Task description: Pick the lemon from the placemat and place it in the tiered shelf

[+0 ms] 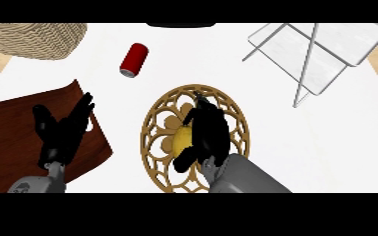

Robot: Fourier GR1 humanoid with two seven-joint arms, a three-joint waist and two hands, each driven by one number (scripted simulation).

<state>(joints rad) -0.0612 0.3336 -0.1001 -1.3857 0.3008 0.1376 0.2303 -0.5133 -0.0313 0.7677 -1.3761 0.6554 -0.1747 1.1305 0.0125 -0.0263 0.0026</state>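
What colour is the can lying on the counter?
The can is red, shown best in the head view.

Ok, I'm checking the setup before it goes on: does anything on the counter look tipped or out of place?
Only the red can: it lies on its side on the counter, between the woven basket and the tiered shelf. The lemon is on its placemat.

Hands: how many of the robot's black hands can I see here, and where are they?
2. The left hand rests open over the brown board at lower left; the right hand curls round the lemon on the round placemat. None seems hidden.
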